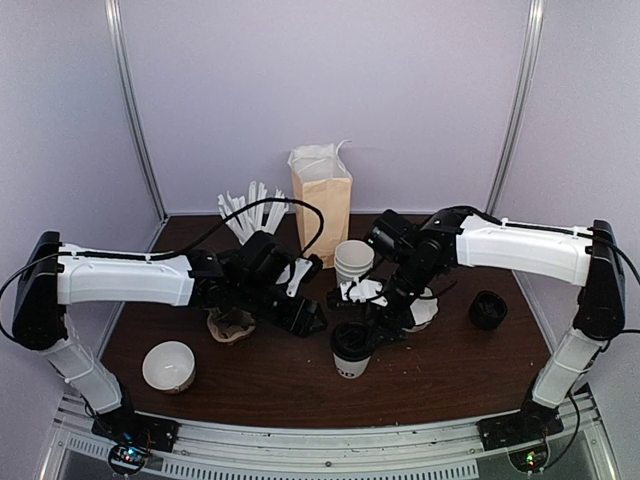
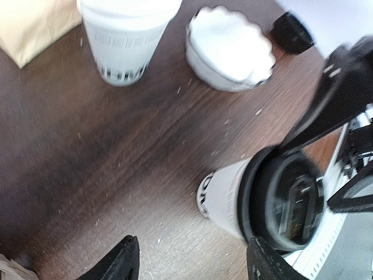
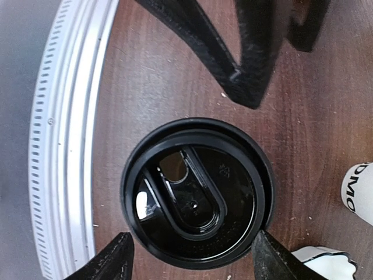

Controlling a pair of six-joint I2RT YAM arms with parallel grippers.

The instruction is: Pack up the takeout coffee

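While right arm (image 1: 520, 245) bends down over takeout coffee (image 1: 352, 350), upright on table (image 1: 270, 385) front centre, jaws open astride lid (image 3: 195, 192); left arm (image 1: 130, 278) stretched low inward, jaws open, empty

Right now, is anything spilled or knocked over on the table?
Nothing stands out. The takeout coffee stands upright with its black lid on, and no puddle shows on the table. The only untidy bit is a scatter of tiny pale specks on the dark wood.
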